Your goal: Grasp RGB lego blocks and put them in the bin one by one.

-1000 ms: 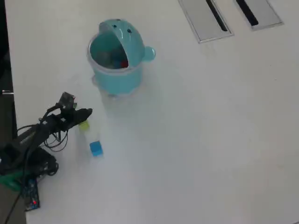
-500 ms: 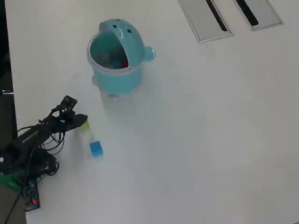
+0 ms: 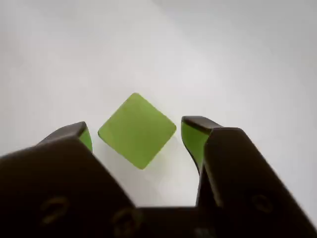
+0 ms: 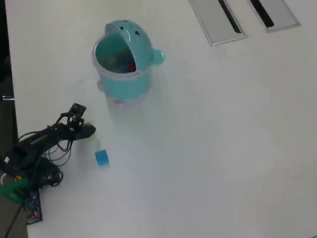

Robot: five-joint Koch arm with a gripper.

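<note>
1. At the left edge of the overhead view the arm (image 4: 34,144) lies low over the white table (image 4: 208,148), with loose cables around it and a small board with a red light near its base.
2. Its gripper (image 4: 89,131) points right; the wrist view shows the two jaws spread apart, one on each side of the green block (image 3: 137,130).
3. The green block sits on the table, turned corner-on to the camera; neither jaw touches it and a thin gap shows on both sides. From overhead the gripper hides it almost entirely.
4. The blue block (image 4: 102,157) lies just below and right of the gripper tip, apart from it.
5. The bin (image 4: 124,82) stands well above, lid tipped back; something red shows inside.
6. Two grey slotted plates sit top right.
</note>
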